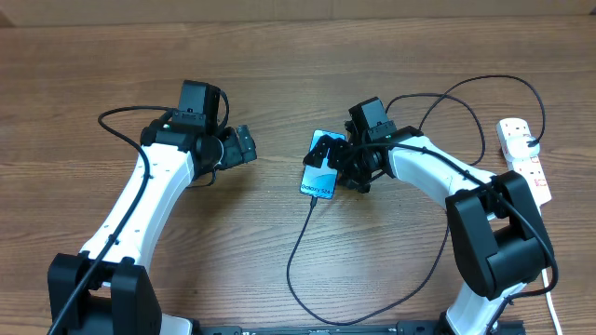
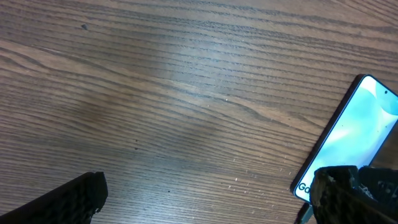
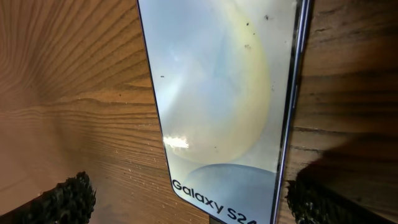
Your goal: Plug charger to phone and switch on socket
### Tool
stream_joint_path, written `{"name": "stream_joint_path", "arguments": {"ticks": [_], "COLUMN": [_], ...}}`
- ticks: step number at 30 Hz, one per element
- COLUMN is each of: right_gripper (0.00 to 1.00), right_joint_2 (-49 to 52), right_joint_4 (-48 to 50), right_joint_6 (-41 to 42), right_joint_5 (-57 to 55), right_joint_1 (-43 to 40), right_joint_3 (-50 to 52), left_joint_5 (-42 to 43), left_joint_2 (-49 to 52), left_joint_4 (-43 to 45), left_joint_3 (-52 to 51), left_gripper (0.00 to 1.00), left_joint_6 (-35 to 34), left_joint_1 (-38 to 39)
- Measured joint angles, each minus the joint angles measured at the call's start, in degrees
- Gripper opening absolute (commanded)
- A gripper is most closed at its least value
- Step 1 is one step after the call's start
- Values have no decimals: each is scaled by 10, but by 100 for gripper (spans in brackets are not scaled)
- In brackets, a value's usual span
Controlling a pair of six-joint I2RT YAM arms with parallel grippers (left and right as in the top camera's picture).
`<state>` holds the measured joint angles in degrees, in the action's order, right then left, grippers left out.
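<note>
Overhead: phone [image 1: 318, 182] lies flat on the wood table [image 1: 279, 56] near centre, screen up and lit, long axis slightly tilted. "Galaxy S24" reads along its near short edge in the right wrist view.

Right gripper [image 1: 337, 158] is low over the phone's far half, released, jaws spread wide. Its fingers [image 3: 67, 200] stand one outside each long edge. The one on the left of that view has a broad strip of wood before the edge. The other is just beside the opposite edge; contact cannot be told.

Left gripper [image 1: 247, 146] is also released, jaws wide, only wood grain between the pads [image 2: 74, 199]. It sits to the phone's left with a band of bare wood between them. The far part of the table, up to its back edge, is open wood.

Charger [image 1: 296, 247]: thin black cable meets the phone's near short edge, runs toward the near table edge, then loops off to the right. Whether the tip is seated in the port cannot be told.

Socket [image 1: 524, 156]: white strip at the table's right edge, beyond the right arm, well apart from the phone. A white plug sits in its far end. The red switches are too small to read.

Count: 1 phone, 1 charger, 1 socket, 2 grippers, both empty
</note>
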<state>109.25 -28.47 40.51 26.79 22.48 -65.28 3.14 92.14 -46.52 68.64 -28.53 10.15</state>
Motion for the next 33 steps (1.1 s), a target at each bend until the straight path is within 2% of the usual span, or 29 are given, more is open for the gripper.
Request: {"name": "stream_joint_path", "arguments": {"ticks": [33], "right_gripper": [100], "right_joint_2": [1], "right_joint_4": [0], "right_joint_6": [0], "right_joint_5": [9], "right_joint_1": [0], "right_joint_3": [0], "left_joint_5": [0], "left_joint_2": [0], "left_joint_4": [0], "left_joint_3": [0], "left_gripper": [100], "left_joint_6": [0], "left_joint_1": [0]}}
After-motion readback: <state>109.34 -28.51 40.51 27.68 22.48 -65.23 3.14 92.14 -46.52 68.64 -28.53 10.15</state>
